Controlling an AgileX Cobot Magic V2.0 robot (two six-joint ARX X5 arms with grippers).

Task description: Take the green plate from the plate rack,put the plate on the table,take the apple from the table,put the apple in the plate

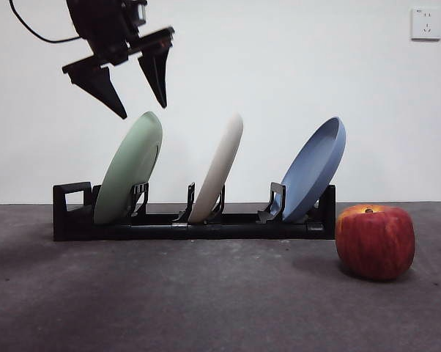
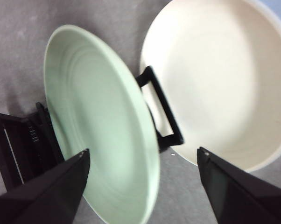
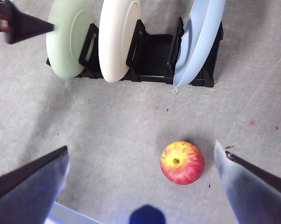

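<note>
Here the left end effector hangs open just above the green plate, which leans in the plate rack. The apple sits on the surface at 4 o'clock from the rack. The right end effector is open, high above the apple.

Left claw: own arms cut off by bottom edge in wrist view. Green plate beneath it: lower rim cut off there too. Cream-white plate beyond: far rim cropped, edges blurred. Right claw: fingertips blurred, bluish; dark blob between them unidentifiable.
</note>
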